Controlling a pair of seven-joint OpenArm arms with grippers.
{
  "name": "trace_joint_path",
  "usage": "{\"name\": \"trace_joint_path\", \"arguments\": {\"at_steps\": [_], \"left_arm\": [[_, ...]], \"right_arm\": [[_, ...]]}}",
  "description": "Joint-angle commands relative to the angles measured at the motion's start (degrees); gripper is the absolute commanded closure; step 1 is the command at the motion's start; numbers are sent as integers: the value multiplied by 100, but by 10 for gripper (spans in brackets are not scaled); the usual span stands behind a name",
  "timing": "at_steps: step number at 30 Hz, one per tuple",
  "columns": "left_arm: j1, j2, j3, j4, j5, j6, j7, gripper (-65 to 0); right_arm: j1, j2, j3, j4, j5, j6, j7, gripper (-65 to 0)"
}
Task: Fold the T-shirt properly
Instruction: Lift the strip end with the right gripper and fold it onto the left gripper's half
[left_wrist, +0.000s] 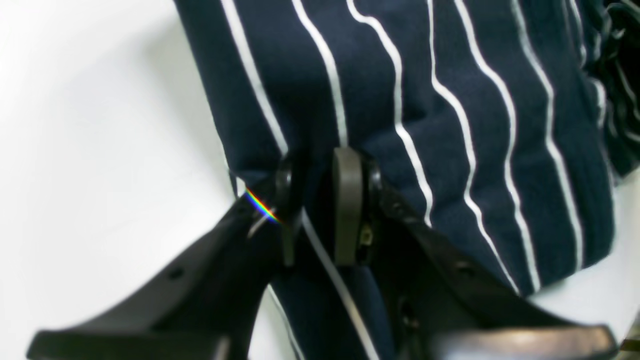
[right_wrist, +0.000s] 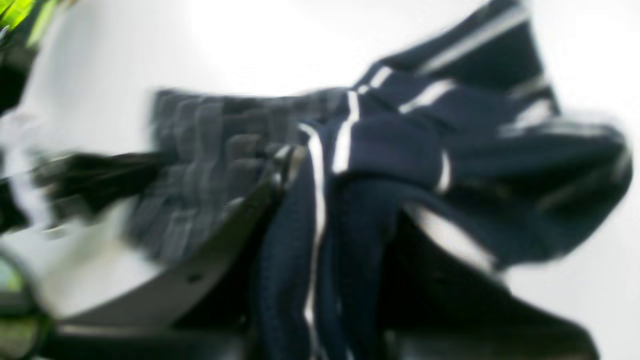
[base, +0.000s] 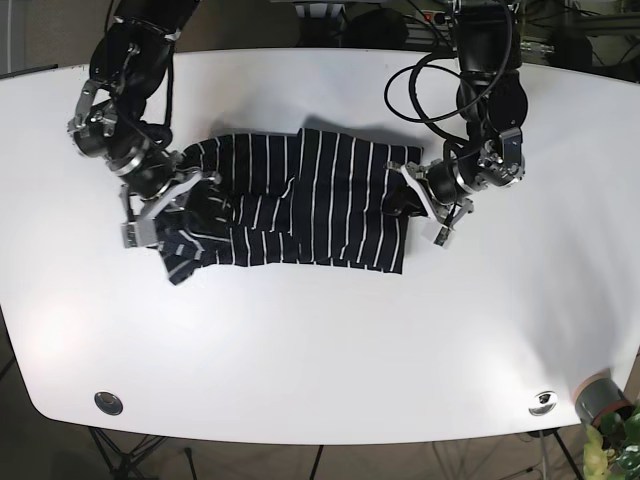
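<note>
Nearest to the left wrist camera are the two dark fingers of the left gripper (left_wrist: 315, 210), and between them passes a fold of the T-shirt (left_wrist: 450, 115), dark blue with thin white stripes. The jaws are closed on this cloth at the edge of the shirt. In the right wrist view, which is blurred, the right gripper (right_wrist: 320, 210) also has bunched striped cloth between its fingers, so I judge that it grips the shirt too.

From the base view, the T-shirt (base: 300, 200) lies across the middle of the white table (base: 320, 350), with one gripper at each end. The end at the right gripper (base: 185, 195) is crumpled and partly turned over. The end at the left gripper (base: 425, 195) looks flatter. The folding seems begun but far from finished: no neat rectangle is visible, and the bunched end must be smoothed.
</note>
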Motion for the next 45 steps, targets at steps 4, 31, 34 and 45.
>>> {"name": "trace_joint_path", "arguments": {"at_steps": [4,31,34,45], "left_arm": [[-7,34,84,-216,222,26,284,-101],[37,-1,260,-295,214,26,293,-101],[20,-1,260,-286,214,26,293,-101],[29,-1,181,540,170,-27,293,-99]], "right_arm": [[31,-443,-809,137,101,58,107,-35],[1077,-715,-1706,-1533,127,-794,125,-431],[1095,-706,-1864,-1515,136,-873,125,-461],[726,-425,-1899,-707,145,-873,125,-457]]}}
